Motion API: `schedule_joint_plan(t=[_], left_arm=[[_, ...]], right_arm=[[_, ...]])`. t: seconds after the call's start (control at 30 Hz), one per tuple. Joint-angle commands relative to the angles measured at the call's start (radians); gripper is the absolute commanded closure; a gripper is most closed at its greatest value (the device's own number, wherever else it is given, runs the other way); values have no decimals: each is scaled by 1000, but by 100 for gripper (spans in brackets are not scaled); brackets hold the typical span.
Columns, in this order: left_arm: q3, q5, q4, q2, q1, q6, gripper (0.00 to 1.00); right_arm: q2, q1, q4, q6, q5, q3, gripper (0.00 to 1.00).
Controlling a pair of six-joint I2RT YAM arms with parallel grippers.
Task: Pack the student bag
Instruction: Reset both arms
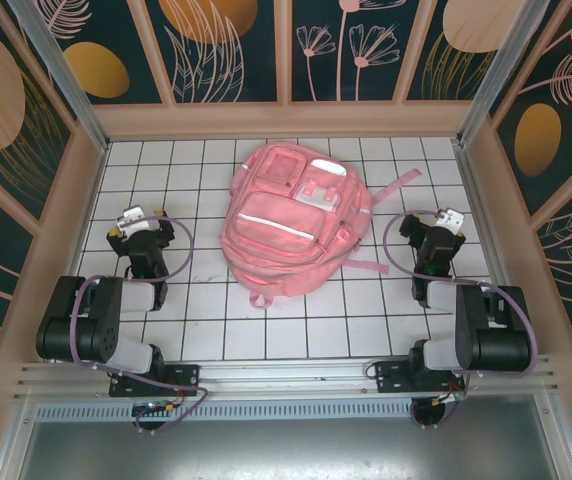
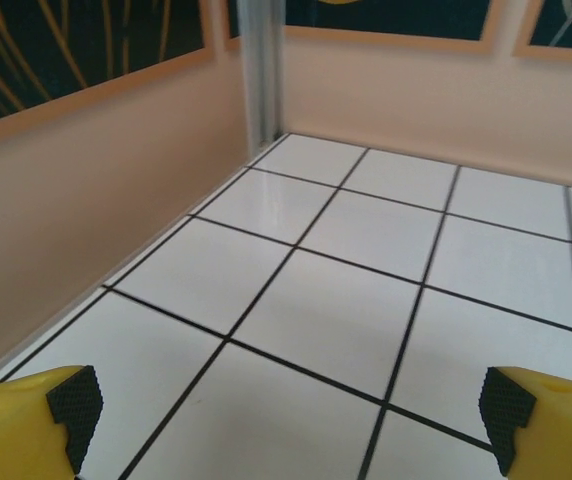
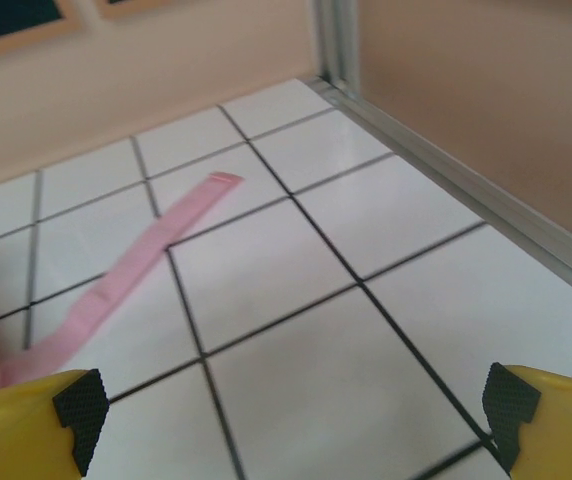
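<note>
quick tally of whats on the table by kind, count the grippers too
student bag, pink: 1
grippers: 2, the left gripper and the right gripper, both open
total: 3

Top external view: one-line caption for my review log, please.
Pink student bag lies pocket-side up on the tiled table between left gripper and right gripper, both open and clear of it.
</note>
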Motion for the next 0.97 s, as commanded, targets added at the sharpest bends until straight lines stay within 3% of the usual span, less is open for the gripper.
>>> schedule_joint_plan(t=[0.0, 0.2, 0.33, 0.47, 0.93], left_arm=[[-42, 183, 176, 29, 7, 36, 2], [-50, 201, 203, 46, 14, 36, 1], [-56, 201, 214, 43, 15, 38, 2], [-57, 202, 218, 44, 14, 39, 1], [-57, 202, 219, 44, 14, 40, 2]], right_arm=[[6, -15, 103, -25, -115, -10, 1], [94, -22, 179, -63, -138, 11, 1], [188, 17, 467, -138, -180, -90, 1], [171, 23, 382, -127, -149, -62, 1], [173, 21, 389, -128, -152, -63, 1]])
